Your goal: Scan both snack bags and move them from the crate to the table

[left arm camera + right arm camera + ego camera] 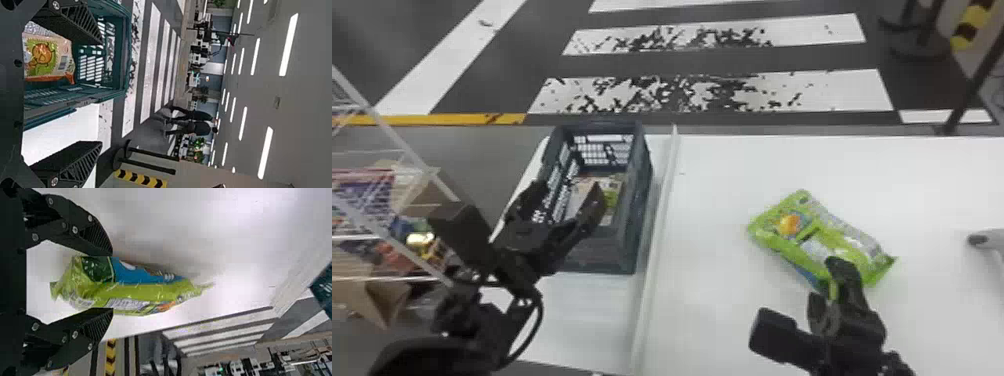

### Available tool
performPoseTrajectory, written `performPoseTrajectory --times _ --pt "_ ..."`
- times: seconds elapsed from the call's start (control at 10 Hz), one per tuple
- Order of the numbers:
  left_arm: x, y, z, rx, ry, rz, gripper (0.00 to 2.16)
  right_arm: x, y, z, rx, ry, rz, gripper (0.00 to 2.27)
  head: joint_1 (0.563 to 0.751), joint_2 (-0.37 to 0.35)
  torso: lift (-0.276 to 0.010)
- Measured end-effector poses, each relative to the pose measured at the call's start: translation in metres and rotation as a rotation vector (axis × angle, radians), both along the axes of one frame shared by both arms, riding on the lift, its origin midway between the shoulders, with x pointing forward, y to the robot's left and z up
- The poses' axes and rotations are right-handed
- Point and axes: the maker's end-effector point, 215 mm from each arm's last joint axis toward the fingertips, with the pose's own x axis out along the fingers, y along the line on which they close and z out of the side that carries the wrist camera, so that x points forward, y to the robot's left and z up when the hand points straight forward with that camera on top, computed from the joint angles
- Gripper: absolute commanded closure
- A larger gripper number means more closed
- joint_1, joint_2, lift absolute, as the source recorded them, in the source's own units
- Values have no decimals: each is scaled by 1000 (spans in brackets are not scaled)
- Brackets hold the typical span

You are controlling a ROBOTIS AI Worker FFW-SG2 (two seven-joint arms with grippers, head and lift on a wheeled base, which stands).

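- Green plastic snack bag (797, 225), on the white bench (712, 300), near the right tool (833, 280); the right wrist view adds its blue back.
- Cream-and-orange plastic snack bag (43, 55), inside the dark slatted plastic crate (638, 215); the left wrist view reveals its round cartoon face.
- Left tool (567, 192) angled over the crate, jaws spread, empty.
- Two bags, one crate.

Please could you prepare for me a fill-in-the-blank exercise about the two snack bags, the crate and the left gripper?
1. The main colour of the snack bag at the right gripper is ____.
2. In the head view, the crate stands to the ____ of this snack bag.
3. The other bag lies ____ the crate.
4. The left gripper has its two fingers spread ____.

Missing words: green; left; inside; apart.
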Motion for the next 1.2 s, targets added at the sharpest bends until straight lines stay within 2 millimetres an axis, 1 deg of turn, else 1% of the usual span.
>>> performPoseTrajectory --times 0.1,0.2,0.3,0.4,0.5,0.6,0.7,0.8,0.9,1.0,1.2 --pt "0 0 0 0 0 0 97 -1 15 3 151 63 -1 46 695 240 -88" --pt "0 0 0 0 0 -1 97 1 25 12 300 115 -13 80 695 256 -88" --pt "0 0 0 1 0 -1 97 5 34 24 450 156 -22 198 695 269 -88" --pt "-1 0 0 1 2 -2 97 11 39 38 578 180 -32 680 695 275 -88" --pt "-1 0 -1 1 3 -2 97 19 42 53 684 177 -38 1433 695 276 -88" --pt "-2 0 -2 0 4 -1 97 27 40 64 757 167 -49 2253 695 275 -88" --pt "-2 1 -2 0 5 0 97 33 35 69 806 168 -63 2260 695 267 -88" --pt "-3 3 -2 -2 7 2 97 30 38 68 846 204 -44 2260 695 269 -88" --pt "-3 4 -3 -4 9 3 97 26 48 66 873 239 2 2260 695 285 -88" --pt "-3 4 -4 -5 10 4 97 22 61 61 888 268 49 2260 695 295 -88" --pt "-4 4 -5 -6 12 5 97 22 90 41 879 305 104 2260 695 336 -88"
